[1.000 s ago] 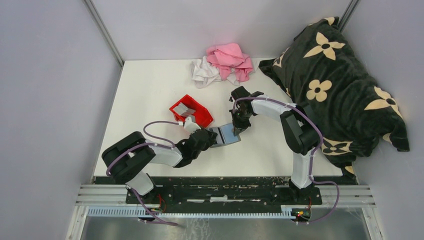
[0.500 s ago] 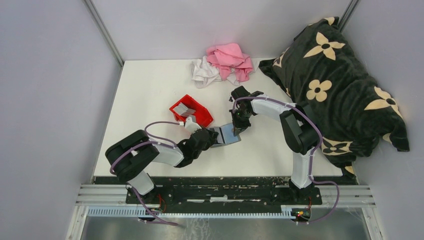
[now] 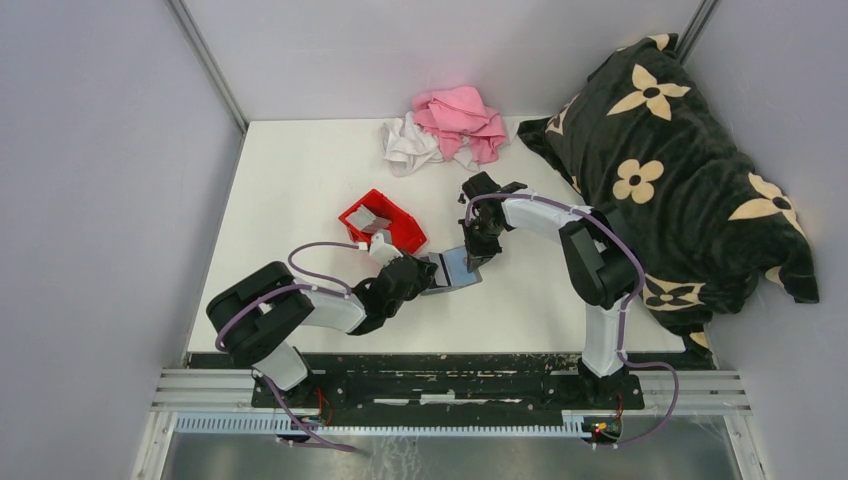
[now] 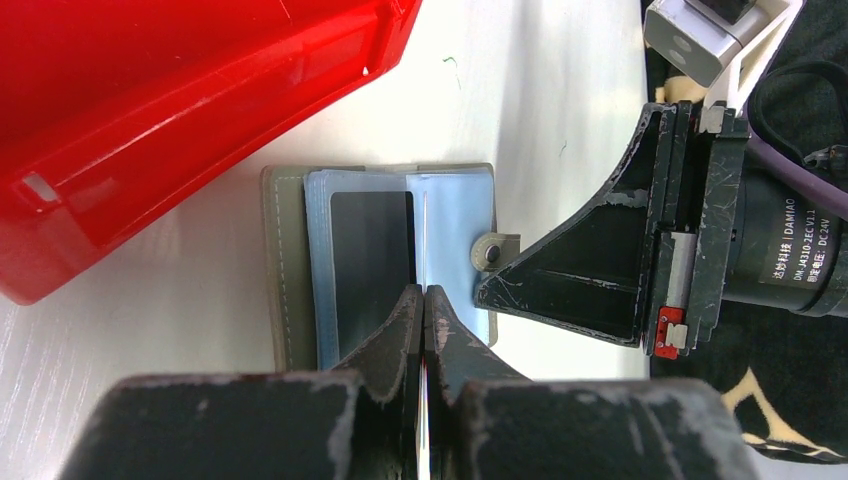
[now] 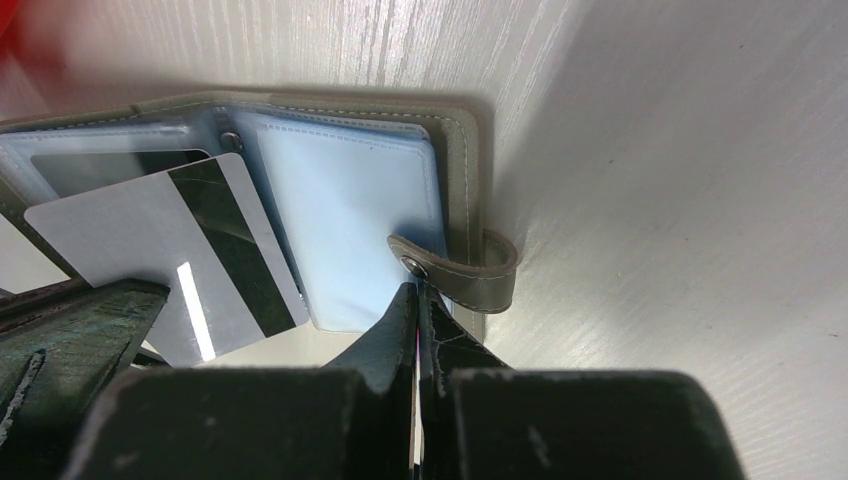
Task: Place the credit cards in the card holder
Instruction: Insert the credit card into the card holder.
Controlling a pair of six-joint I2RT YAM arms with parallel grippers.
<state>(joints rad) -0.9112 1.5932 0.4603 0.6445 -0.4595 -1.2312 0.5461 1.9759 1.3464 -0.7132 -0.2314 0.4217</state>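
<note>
The card holder [image 3: 457, 268] lies open on the white table, its grey cover [image 4: 285, 260] framing bluish sleeves. A dark card [image 4: 372, 250] sits in the left-hand sleeve. My left gripper [image 4: 424, 292] is shut on a credit card [image 5: 170, 260], silver with a black stripe. The card stands edge-on over the holder's fold, its far edge at the sleeves. My right gripper [image 5: 417, 290] is shut, with its tips down on the holder's right edge beside the snap strap [image 5: 470, 275]. More grey credit cards [image 3: 375, 222] lie in the red bin.
The red bin [image 3: 400, 235] stands just left of the holder, close to my left wrist. Pink [image 3: 460, 112] and white [image 3: 408, 145] cloths lie at the table's far edge. A black flowered cushion [image 3: 670, 170] covers the right side.
Hardly anything differs. My left arm has shifted very slightly, and both grippers stay shut at the holder.
</note>
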